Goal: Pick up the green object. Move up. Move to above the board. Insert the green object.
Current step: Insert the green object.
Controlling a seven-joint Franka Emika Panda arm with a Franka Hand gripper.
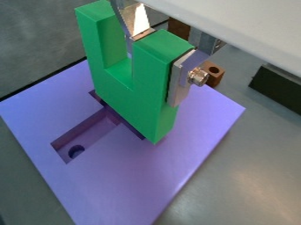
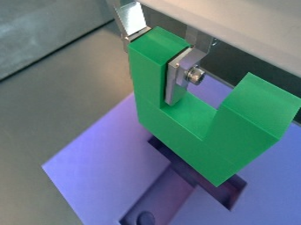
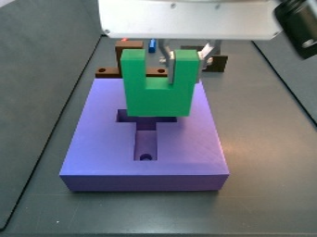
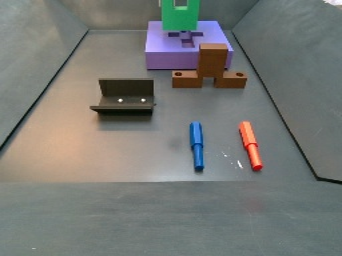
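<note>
My gripper (image 1: pixel 157 57) is shut on one prong of the green object (image 1: pixel 123 75), a bright green U-shaped piece held upright with its prongs up. The silver fingers (image 2: pixel 174 77) clamp the prong from both sides in both wrist views. The piece's base is over the cross-shaped recess (image 1: pixel 83 136) of the purple board (image 1: pixel 194 145). It does not rest in the recess but hangs above it. In a side view the green object (image 3: pixel 158 83) stands over the middle of the board (image 3: pixel 106 148). It also shows at the far end (image 4: pixel 181 14), held above the board (image 4: pixel 167 55).
A brown block (image 4: pixel 211 68) sits against the board's near side and also shows behind it (image 3: pixel 130 46). The dark fixture (image 4: pixel 123 97) stands on the grey floor. A blue peg (image 4: pixel 197 145) and a red peg (image 4: pixel 250 146) lie nearer the front. Walls enclose the floor.
</note>
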